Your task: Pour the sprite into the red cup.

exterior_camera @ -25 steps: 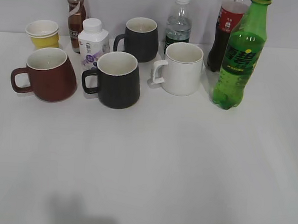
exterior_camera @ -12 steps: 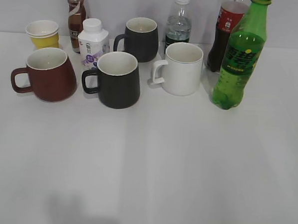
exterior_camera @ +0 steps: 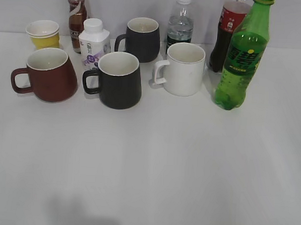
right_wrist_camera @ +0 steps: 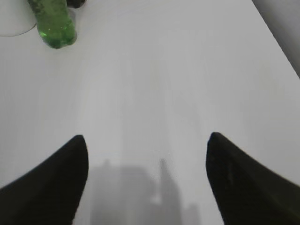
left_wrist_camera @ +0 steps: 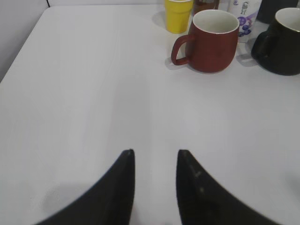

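The sprite (exterior_camera: 243,57), a tall green bottle with a green cap, stands upright at the right of the table; its base shows at the top left of the right wrist view (right_wrist_camera: 52,22). The red cup (exterior_camera: 47,74) stands at the left with its handle to the left, and shows in the left wrist view (left_wrist_camera: 211,39). My left gripper (left_wrist_camera: 155,152) is open and empty over bare table, well short of the red cup. My right gripper (right_wrist_camera: 147,138) is wide open and empty, well short of the sprite. Neither gripper shows in the exterior view.
Two black mugs (exterior_camera: 118,79) (exterior_camera: 142,38), a white mug (exterior_camera: 182,68), a yellow paper cup (exterior_camera: 43,33), a small white milk bottle (exterior_camera: 93,44), a brown drink bottle (exterior_camera: 76,15), a clear water bottle (exterior_camera: 180,23) and a cola bottle (exterior_camera: 226,31) crowd the back.
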`<state>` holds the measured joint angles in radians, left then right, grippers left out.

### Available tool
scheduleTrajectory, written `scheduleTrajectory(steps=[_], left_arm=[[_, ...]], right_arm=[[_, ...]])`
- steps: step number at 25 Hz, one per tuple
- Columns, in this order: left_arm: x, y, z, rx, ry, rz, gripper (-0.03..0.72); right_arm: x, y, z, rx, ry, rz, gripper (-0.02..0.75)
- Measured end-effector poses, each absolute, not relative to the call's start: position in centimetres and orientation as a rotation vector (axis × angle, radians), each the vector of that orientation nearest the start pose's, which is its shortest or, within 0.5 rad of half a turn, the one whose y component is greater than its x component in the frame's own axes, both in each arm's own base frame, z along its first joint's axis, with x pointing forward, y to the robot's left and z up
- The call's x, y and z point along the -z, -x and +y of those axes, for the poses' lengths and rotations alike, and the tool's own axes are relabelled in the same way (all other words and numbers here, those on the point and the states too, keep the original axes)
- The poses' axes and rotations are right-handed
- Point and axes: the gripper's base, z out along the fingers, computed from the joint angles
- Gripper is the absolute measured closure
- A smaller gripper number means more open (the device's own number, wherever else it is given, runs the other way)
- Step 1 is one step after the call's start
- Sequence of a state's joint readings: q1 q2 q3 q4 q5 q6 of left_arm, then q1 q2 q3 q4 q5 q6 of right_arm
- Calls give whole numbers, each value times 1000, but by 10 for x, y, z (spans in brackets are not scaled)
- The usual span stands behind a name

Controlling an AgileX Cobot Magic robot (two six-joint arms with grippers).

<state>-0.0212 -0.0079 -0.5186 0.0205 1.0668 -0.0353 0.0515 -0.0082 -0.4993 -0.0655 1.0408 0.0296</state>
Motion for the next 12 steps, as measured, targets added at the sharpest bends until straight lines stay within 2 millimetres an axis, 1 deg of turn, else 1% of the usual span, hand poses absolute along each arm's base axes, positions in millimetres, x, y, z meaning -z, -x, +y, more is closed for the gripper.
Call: scheduleTrajectory(steps=[12], left_arm=[[-282, 8, 1, 17, 15, 2022, 449]], right_arm=[[-279, 5, -5, 26, 20, 2014, 153]])
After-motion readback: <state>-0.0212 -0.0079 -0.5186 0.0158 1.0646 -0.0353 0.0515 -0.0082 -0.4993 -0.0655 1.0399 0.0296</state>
